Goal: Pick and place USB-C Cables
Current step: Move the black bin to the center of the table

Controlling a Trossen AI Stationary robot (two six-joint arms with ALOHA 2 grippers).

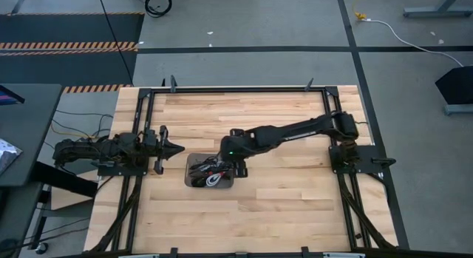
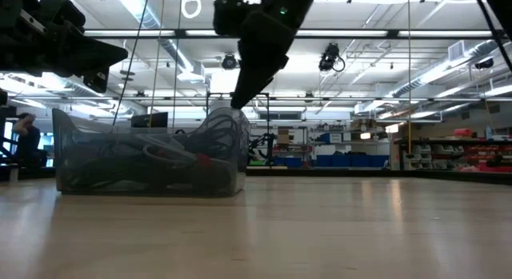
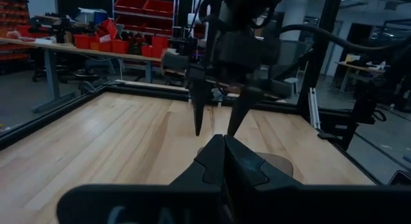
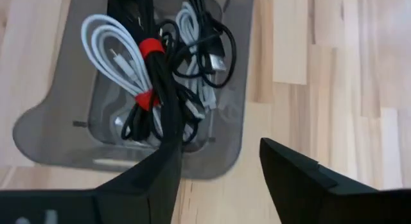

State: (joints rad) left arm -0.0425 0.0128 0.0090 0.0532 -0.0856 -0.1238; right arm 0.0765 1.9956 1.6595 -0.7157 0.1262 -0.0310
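Spread-fingered right gripper (image 4: pixel 218 179) hovers above tray (image 4: pixel 51 131) apparently holding all cables (image 4: pixel 154 76); left gripper (image 1: pixel 177 148) closed.

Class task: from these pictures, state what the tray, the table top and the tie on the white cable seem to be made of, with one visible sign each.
Tray: probably translucent grey plastic; its floor shows through the wall.
Table top: pale wood, somewhat glossy; plank seams and grain.
Tie on the white cable: red, perhaps tape or plastic; too small to tell.
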